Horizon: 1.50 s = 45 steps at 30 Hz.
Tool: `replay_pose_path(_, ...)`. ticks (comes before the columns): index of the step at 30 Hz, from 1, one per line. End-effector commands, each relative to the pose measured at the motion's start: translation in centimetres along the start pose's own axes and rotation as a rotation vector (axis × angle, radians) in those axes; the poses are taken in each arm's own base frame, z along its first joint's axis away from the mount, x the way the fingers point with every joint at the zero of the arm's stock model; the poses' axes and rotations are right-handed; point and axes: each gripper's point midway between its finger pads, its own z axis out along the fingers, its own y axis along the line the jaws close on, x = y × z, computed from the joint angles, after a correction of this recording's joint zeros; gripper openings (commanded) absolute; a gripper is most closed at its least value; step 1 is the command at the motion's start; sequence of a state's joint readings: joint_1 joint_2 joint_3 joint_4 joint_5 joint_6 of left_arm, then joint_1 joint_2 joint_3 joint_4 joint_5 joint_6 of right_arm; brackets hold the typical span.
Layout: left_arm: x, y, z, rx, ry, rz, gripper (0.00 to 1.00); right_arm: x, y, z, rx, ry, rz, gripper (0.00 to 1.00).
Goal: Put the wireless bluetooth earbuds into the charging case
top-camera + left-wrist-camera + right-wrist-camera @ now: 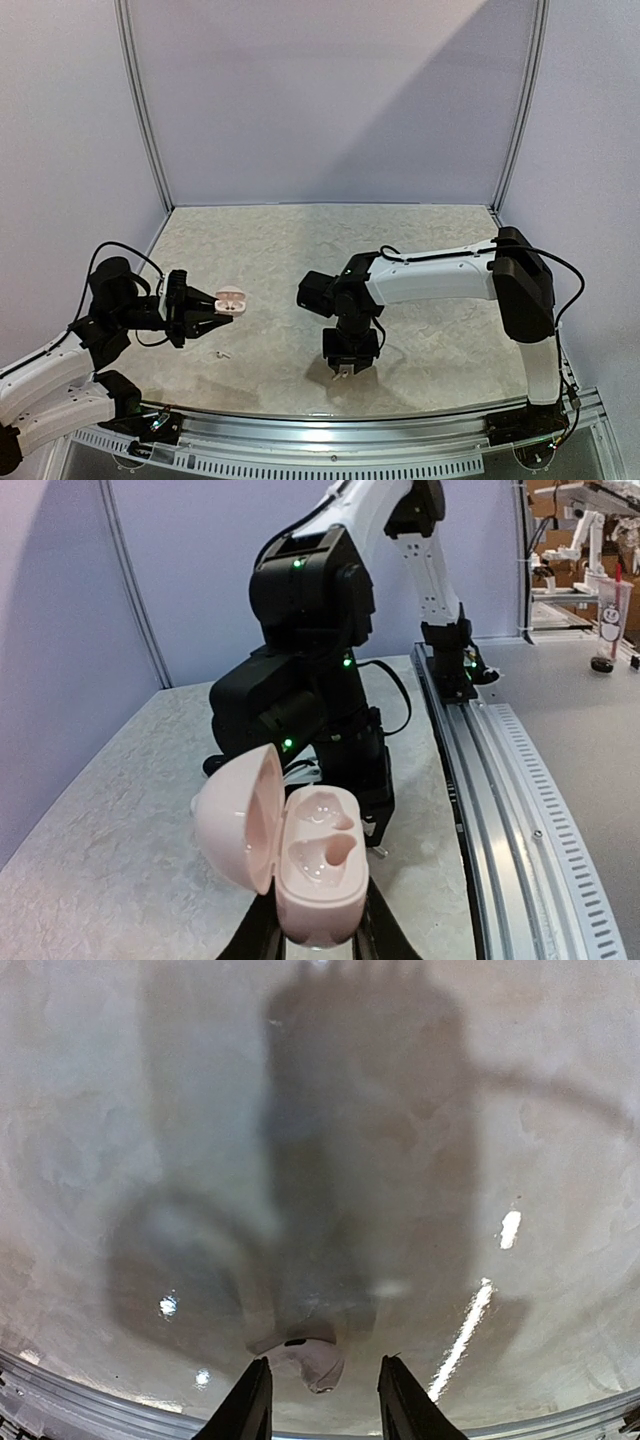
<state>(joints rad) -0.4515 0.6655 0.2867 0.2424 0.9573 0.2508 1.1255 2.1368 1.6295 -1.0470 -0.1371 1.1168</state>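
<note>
My left gripper [203,312] is shut on the base of a pale pink charging case [318,865] and holds it above the table's left side. The lid [235,815] is swung open to the back, and both sockets show empty. My right gripper [322,1400] points straight down at the table near the front edge. A pale earbud [318,1362] lies on the surface between its fingers. It sits close to the left finger [248,1405], with a gap to the right finger [398,1400]. Another tiny pale earbud [222,353] lies on the table below the case.
The perforated metal rail [520,810] runs along the table's front edge, just in front of the right gripper. The right arm [430,275] reaches across from the right side. Pale walls [330,100] enclose the back and sides.
</note>
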Motion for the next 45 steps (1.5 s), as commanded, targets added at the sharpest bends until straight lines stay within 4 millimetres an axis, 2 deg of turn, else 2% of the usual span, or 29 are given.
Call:
replay_pose_path(1,0.2,-1.8,0.0,0.084,0.005,0.051,0.0,0.1,-0.1,0.7,0.018,0.005,-0.004,0.37)
replay_pose_path(14,0.2,-1.7,0.1,0.069,0.013,0.019,0.0,-0.7,-0.1,1.2,0.108,-0.006,-0.065,0.36)
replay_pose_path(20,0.3,-1.6,0.1,0.064,0.017,0.015,0.0,-0.1,0.3,1.4,0.119,0.012,-0.105,0.36)
replay_pose_path(26,0.3,-1.5,0.2,0.06,0.022,0.017,0.0,1.9,-1.5,1.7,0.221,0.057,-0.173,0.36)
replay_pose_path(30,0.4,-1.5,0.2,0.058,0.025,0.014,0.0,2.1,-3.1,1.4,0.297,0.059,-0.207,0.37)
replay_pose_path(32,0.4,-1.5,0.2,0.058,0.026,0.014,0.0,2.0,-3.3,1.0,0.301,0.05,-0.219,0.37)
replay_pose_path(34,0.5,-1.5,0.2,0.059,0.026,0.016,0.0,1.8,-2.8,0.8,0.273,0.037,-0.236,0.37)
replay_pose_path(40,0.5,-1.3,0.3,0.059,0.033,0.013,0.0,0.9,1.4,0.2,0.102,0.0,-0.383,0.4)
replay_pose_path(45,0.6,-1.3,0.3,0.062,0.036,0.008,0.0,-0.2,2.9,-2.0,0.038,-0.08,-0.562,0.47)
